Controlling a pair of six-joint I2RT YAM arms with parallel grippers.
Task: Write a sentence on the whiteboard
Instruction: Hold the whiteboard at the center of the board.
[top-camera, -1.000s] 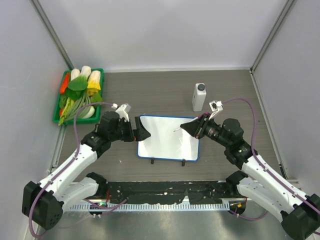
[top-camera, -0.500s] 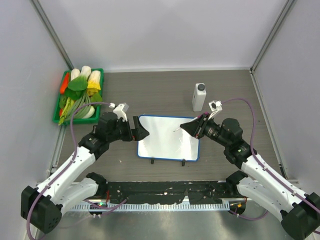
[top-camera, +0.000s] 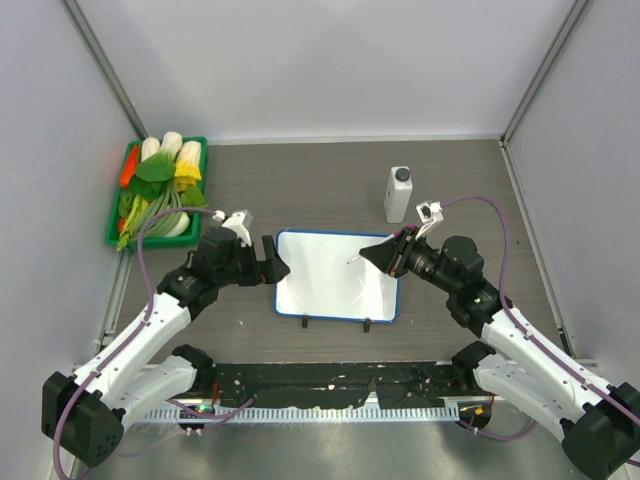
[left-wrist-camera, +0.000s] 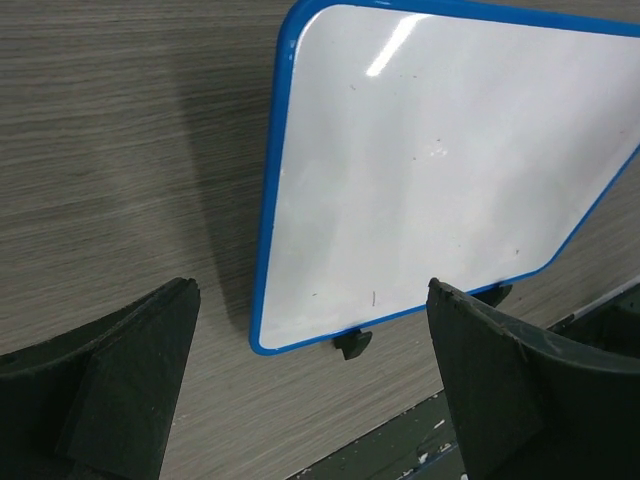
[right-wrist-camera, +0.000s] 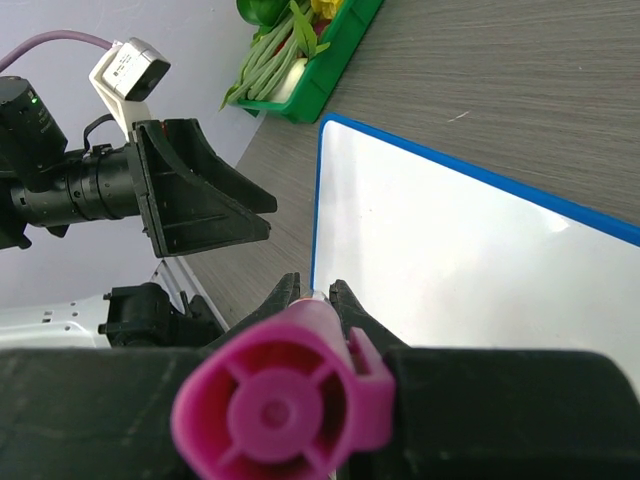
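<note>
Whiteboard (top-camera: 335, 280) looks light, stiff, slidey, so I'd pin its blue rim (left-wrist-camera: 265, 240) with the wide-open left pincer (top-camera: 275, 260) while the right pincer (top-camera: 372, 255) clamps the pink marker (right-wrist-camera: 285, 410).

left fingers (left-wrist-camera: 500, 370) drawn back, off whiteboard (left-wrist-camera: 430, 170)

You're working in a robotics lab test cell: plain white panels (top-camera: 320, 60) on metal posts (top-camera: 105, 70) wall in the wood-grain table (top-camera: 300, 180) around the whiteboard (top-camera: 335, 275), and a green crate (top-camera: 113, 240) of plastic-looking vegetables sits beyond its far-left corner.
</note>
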